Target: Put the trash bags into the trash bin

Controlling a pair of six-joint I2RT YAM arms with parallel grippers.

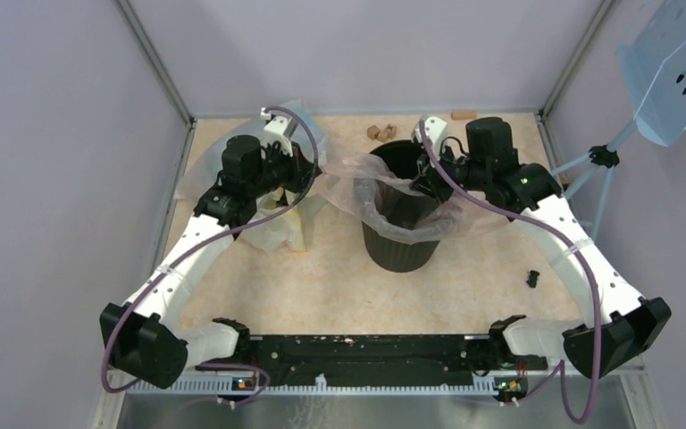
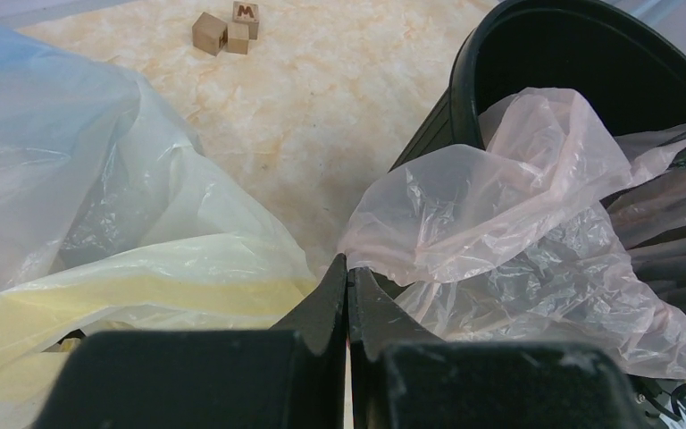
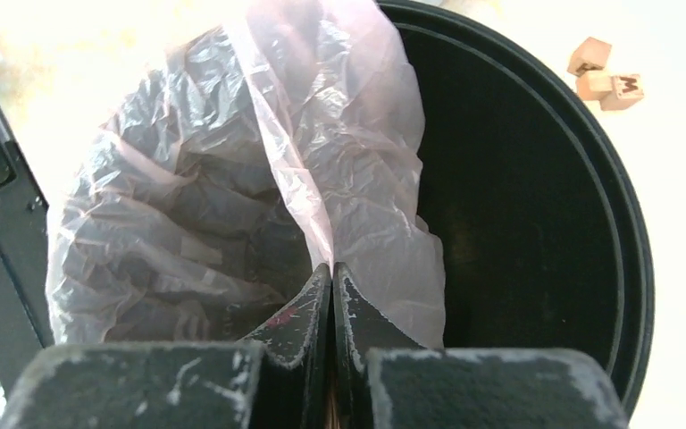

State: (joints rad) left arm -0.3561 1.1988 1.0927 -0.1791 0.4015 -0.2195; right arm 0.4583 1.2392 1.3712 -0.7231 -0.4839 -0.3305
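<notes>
The black ribbed trash bin [image 1: 402, 241] stands upright mid-table. A pale pink see-through trash bag [image 1: 393, 210] is draped over its near and left rim, partly hanging outside. My left gripper [image 1: 314, 172] is shut on the bag's left edge, left of the bin; in the left wrist view the gripper [image 2: 347, 266] pinches the film [image 2: 464, 206] beside the bin [image 2: 581, 54]. My right gripper [image 1: 429, 179] is over the bin's mouth, shut on the bag; in the right wrist view the gripper [image 3: 332, 271] pinches a fold [image 3: 322, 152] above the bin's dark inside [image 3: 518, 206].
Thin see-through bags, one of them yellow, lie under the left arm, also in the left wrist view [image 2: 98, 259]. Wooden blocks [image 1: 380, 131] sit behind the bin, another [image 1: 464, 114] by the back wall. A small black part [image 1: 533, 279] lies right. A blue perforated music stand [image 1: 674, 67] stands on the right.
</notes>
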